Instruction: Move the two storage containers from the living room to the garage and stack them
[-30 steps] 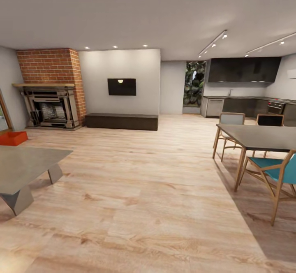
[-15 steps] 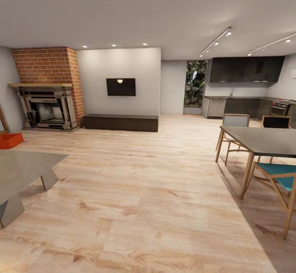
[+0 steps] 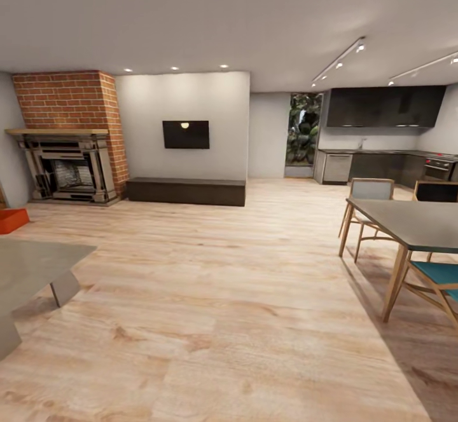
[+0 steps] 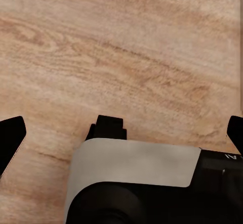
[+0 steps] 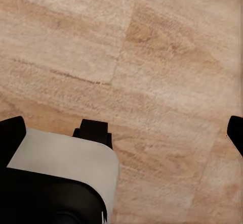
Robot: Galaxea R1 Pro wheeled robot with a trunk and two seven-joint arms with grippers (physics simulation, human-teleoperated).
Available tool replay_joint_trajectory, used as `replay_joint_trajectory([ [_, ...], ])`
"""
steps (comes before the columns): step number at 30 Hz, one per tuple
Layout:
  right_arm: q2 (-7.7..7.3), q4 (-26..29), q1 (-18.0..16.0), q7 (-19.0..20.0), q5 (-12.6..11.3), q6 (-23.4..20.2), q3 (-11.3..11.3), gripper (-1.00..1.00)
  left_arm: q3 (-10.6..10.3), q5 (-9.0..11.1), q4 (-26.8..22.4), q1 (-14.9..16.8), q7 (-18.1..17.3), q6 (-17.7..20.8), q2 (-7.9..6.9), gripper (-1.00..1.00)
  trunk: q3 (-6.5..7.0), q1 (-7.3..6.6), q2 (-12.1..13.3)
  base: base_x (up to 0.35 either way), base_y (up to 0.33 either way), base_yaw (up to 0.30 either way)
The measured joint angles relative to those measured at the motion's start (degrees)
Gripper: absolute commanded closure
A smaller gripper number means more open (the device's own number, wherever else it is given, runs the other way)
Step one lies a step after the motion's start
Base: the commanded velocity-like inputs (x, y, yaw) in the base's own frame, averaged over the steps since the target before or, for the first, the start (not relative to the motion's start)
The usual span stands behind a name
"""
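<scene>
A storage container (image 3: 11, 220) sits on the floor (image 3: 216, 295) at nine o'clock, before the fireplace (image 3: 63, 166). The dining table (image 3: 413, 224) stands at three o'clock.

One red-orange storage container (image 3: 13, 220) sits upright on the light wood plank floor (image 3: 229, 295) of the living room, at the head view's far left edge, partly cut off by the frame.
</scene>
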State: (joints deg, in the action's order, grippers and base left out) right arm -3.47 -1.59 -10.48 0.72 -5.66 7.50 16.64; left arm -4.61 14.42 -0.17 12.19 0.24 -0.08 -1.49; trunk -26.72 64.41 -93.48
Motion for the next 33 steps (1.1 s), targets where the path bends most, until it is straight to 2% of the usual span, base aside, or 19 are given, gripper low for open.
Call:
replay_joint_trajectory([
  [9,0.58,0.00,0.00,0.03,-0.27,-0.04,-0.61,-1.00,0.02,0.07,-0.01,-0.01,0.00,-0.09,-0.03,-1.00,0.00,0.00,0.00,0.327,0.000,0.026],
  [25,0.44,0.00,-0.01,0.03,-0.44,-0.03,-0.78,-1.00,0.00,0.09,-0.02,-0.01,0.00,-0.07,-0.04,-1.00,0.00,0.00,0.00,0.327,0.000,0.250],
  [33,0.10,0.00,0.00,0.00,-0.25,-0.19,-0.42,-1.00,0.00,0.09,0.00,0.00,0.00,0.04,-0.02,-1.00,0.00,0.00,0.00,0.327,0.000,0.033],
])
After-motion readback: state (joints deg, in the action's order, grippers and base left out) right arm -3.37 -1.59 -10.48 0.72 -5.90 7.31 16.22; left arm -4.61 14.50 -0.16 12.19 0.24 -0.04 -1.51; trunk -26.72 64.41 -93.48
